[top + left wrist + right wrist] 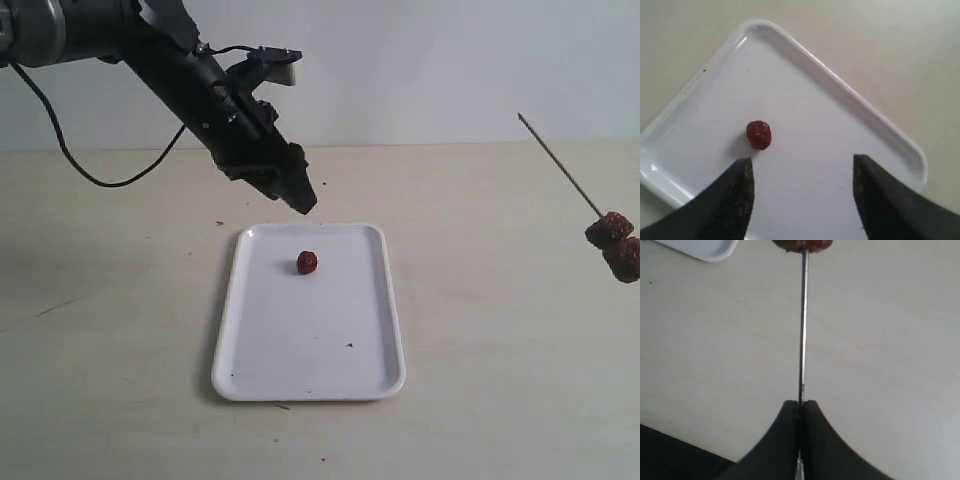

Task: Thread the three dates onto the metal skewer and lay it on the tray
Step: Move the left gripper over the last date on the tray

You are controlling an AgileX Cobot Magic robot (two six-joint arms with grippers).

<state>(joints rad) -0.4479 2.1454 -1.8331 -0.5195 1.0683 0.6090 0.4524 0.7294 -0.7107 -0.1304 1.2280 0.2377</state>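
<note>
Dates were split between two spots. One lone date (308, 262) sat on the white tray (300, 350), in the tray's upper half, a little left of the frame's centre. It touched nothing but the tray floor. The other two dates (609, 230) were already on the metal skewer (560, 165) at the far right edge of the frame, pressed against each other and held up in the air above the pale table (500, 350).

The skewer slanted from its bare tip at upper right down to the pair of dates at the frame's edge. The right gripper (800, 405) was out of sight in the exterior view. Its own wrist camera showed both fingers squeezed together on the thin skewer (803, 325), with the rod running straight out to the two dates (802, 244) and a corner of the tray (705, 247) beyond.

The left gripper (300, 200) reached down from the upper left on its black arm and hovered over the tray's far edge. Its jaws were spread wide and it carried nothing. From its wrist camera, the left gripper (802, 162) showed two dark fingertips (742, 175) well apart above the tray (840, 125), and the lone date (759, 134) lay on the white surface near one of them, not between the pads.

A black cable (90, 175) looped behind that arm. A few tiny dark specks (349, 345) dotted the tray's lower half.
</note>
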